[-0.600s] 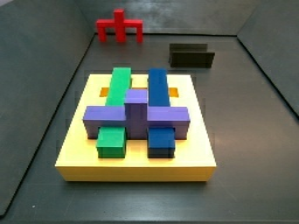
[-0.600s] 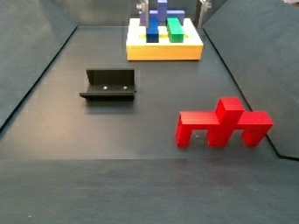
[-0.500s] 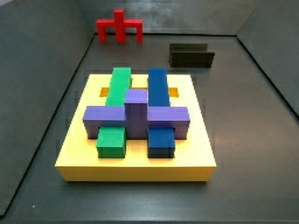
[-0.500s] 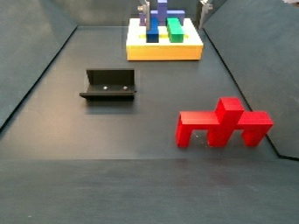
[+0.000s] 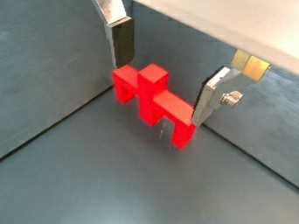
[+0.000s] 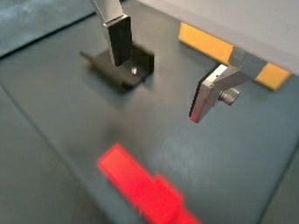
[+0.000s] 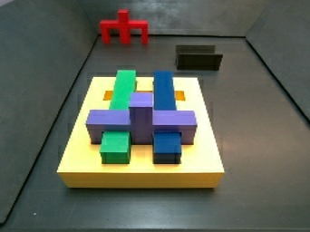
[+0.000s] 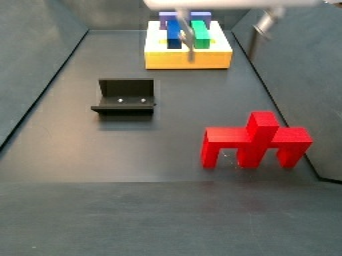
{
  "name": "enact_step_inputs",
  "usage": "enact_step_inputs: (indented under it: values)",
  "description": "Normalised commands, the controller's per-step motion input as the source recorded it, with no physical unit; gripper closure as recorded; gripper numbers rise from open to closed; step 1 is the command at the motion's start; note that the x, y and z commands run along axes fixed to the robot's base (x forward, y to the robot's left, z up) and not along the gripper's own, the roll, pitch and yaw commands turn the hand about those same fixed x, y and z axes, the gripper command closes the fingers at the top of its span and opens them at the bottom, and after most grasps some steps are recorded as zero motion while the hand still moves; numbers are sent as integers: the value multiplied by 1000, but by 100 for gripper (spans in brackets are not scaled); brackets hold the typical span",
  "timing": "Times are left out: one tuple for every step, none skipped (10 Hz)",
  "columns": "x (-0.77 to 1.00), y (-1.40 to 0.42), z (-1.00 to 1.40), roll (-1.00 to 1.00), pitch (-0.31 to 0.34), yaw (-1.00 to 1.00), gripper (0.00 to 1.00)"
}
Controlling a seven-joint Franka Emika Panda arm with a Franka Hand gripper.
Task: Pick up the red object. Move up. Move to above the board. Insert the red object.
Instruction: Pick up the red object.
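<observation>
My gripper (image 5: 163,74) hangs spread wide above the floor, holding nothing; in a wrist view the red object (image 5: 153,98) lies between my silver fingers (image 5: 121,42), though I cannot tell if they touch it. It stands on the dark floor (image 8: 160,150) near the fixture (image 8: 126,97), well apart from the yellow board (image 7: 141,170) beyond

We see the gripper (image 6: 159,74) hanging with its fingers spread above the dark floor; nothing sits between them. The fixture (image 6: 121,67) lies behind one finger (image 6: 118,39); the red object (image 6: 142,189) lies blurred and apart.
</observation>
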Motion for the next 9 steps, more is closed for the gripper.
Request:
enact_step_inputs:
  values:
    - [-377, 586, -340, -11, -113, -160, 0]
    - [-314, 437, -349, 0, -106, -123, 0]
    - [-266, 317, -366, 1, -96, -83, 0]
    - [-271, 243, -389, 11, -109, -46, 0]
    - [-249, 237, -446, 43, -103, -6, 0]
    - [-317, 266, -400, 26, -107, 0, 0]
    - [-271, 217, -243, -26, -137, 0, 0]
    - [-180, 160, -209, -19, -116, 0, 0]
    - [-80, 120, -197, 0, -93, 0, 0]
